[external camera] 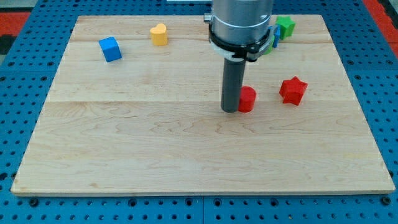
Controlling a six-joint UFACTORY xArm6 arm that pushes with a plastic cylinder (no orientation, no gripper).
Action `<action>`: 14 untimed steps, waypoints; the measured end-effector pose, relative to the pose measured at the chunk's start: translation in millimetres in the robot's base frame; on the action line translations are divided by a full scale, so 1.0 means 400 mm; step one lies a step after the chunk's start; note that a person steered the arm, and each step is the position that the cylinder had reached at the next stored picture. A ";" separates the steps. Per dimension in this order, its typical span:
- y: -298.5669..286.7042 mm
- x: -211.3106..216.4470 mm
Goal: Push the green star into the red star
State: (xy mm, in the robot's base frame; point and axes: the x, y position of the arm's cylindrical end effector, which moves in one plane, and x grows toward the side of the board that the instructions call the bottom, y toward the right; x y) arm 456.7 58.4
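Note:
The red star (pixel 293 90) lies on the wooden board at the view's right of centre. A green block (pixel 285 27), its shape clear of the arm, sits near the board's top edge, above the red star. My tip (pixel 231 109) rests on the board, touching the left side of a small red block (pixel 247 99). The tip is about a hundred pixels left of the red star and far below the green block.
A blue cube (pixel 110 49) sits at the top left and a yellow heart-like block (pixel 159 34) at the top centre-left. A blue block (pixel 273 38) peeks out behind the arm next to the green one. The board (pixel 186 162) lies on a blue pegboard.

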 end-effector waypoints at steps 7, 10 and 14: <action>-0.141 0.001; -0.157 -0.240; -0.088 -0.659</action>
State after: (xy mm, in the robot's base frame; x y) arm 193.0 23.2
